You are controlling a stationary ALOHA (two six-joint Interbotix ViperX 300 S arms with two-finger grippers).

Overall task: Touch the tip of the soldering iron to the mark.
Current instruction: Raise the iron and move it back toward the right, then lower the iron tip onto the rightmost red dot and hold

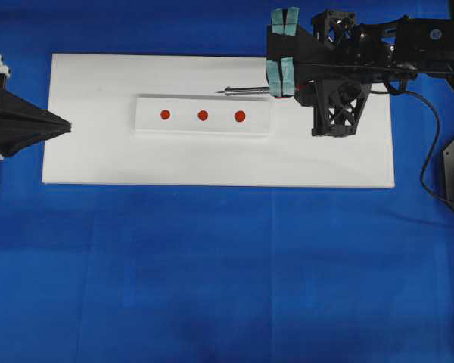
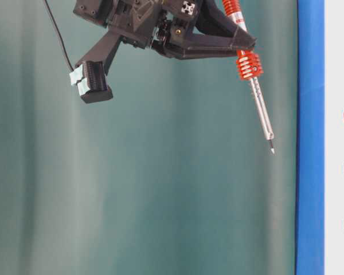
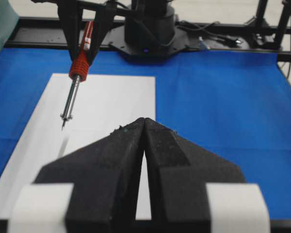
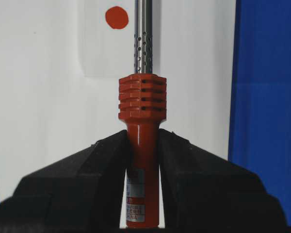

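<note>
My right gripper [image 4: 143, 160] hangs raised and angled downward, jaws clamped on the soldering iron [image 4: 142, 145]; my left gripper [image 3: 143, 127] rests level, jaws together.

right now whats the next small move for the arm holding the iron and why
Probably ease the right gripper down and slightly sideways. It is shut on the soldering iron, whose tip hangs in the air, not yet on any mark. In the overhead view it sits just beyond the nearest red mark.

Even, bright, diffuse lighting; shadows faint. Overhead view sharp, blue cloth [image 1: 212, 265] darker toward lower corners. Left wrist view: near fingers [image 3: 111, 170] soft, background sharper. Right wrist view: iron [image 4: 142, 111] crisp, no glare.
</note>
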